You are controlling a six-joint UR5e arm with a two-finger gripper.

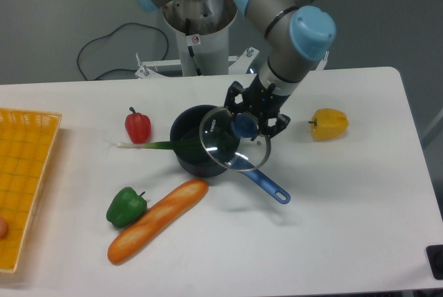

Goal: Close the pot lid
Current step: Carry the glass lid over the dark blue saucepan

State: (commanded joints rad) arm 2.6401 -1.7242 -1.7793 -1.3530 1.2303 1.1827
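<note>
The jaws of the gripper (243, 125) were clamped on the blue knob of the lid (234, 147), which hung tilted, overlapping the right rim of the pot (194, 146); the pot's centre lay to the left.

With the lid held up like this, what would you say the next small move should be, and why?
Probably a short shift further left, then lower. The gripper holds the lid by its knob, raised and overlapping only the right part of the pot. Note the green onion lying across the rim, which may stop the lid seating flat.
</note>
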